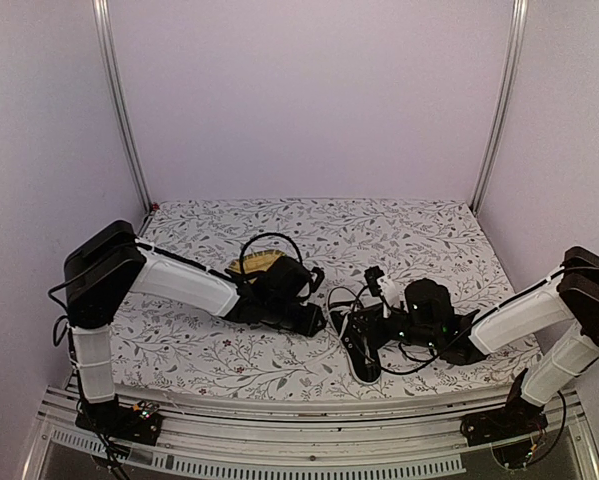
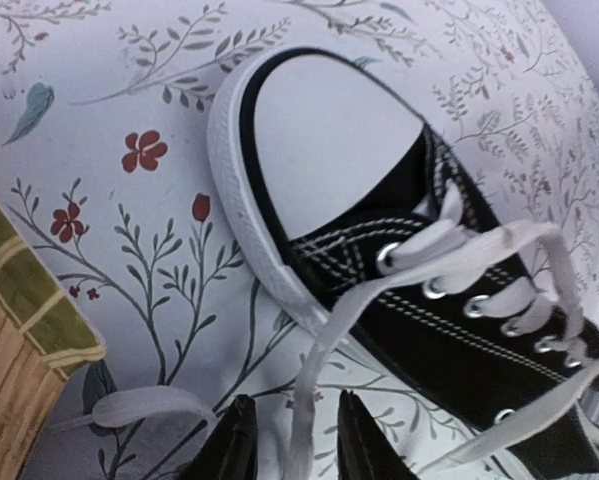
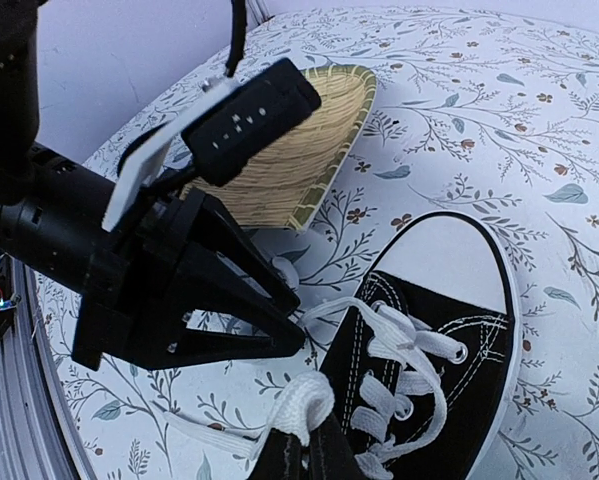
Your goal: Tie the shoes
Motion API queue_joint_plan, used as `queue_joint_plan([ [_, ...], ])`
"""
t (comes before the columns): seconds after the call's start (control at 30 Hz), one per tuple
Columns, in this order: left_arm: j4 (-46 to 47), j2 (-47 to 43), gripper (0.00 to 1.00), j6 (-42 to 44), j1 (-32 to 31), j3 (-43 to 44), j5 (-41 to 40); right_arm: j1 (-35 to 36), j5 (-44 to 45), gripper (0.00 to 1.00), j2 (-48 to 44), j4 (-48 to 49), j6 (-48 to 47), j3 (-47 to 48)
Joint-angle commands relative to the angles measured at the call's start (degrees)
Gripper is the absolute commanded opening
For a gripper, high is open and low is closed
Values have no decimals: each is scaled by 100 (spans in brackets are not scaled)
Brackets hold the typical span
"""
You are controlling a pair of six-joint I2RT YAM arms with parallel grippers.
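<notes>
– Shoe [image 1: 360, 356] first: where is it?
– On the flowered cloth [image 1: 409, 235], about 6 o'clock on the table near the front edge, between the two arms. The woven mat [image 3: 324, 140] lies off at its 10 o'clock, apart from it.
– And the left claw [image 2: 296, 410]?
– It comes in from 9 o'clock. Its fingers are slightly spread, and a lace strand [image 2: 314, 350] runs up through the gap from the eyelets. I see cloth on both sides of the strand, so it looks straddled rather than squeezed.
– The right claw [image 3: 301, 455]?
– It reaches in from 3 o'clock, pressed together on the lace end [image 3: 301, 405], which bunches out just above the tips.
– Why one lace on each side?
– I'd guess it keeps the two strands apart and lifted clear of the tongue, ready to be crossed. No knot shows yet, so tying looks barely begun.
</notes>
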Motion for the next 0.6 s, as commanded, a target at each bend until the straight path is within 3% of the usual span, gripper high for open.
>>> queue_joint_plan([
  [0.0,-404,311,30,100,-29,192,-305,16,-87,2,-110,226,26,-24],
  [0.13,-471,467,29,105,-55,265,-374,14,-328,2,-134,217,-48,13],
  [0.27,-476,454,2,53,-65,209,-494,28,-457,2,-137,164,-4,130],
  [0.3,-442,405,0,42,-60,164,-530,25,-456,2,-137,138,32,175],
  [0.57,125,-399,0,169,-20,-374,-426,206,-207,2,125,-249,265,741],
])
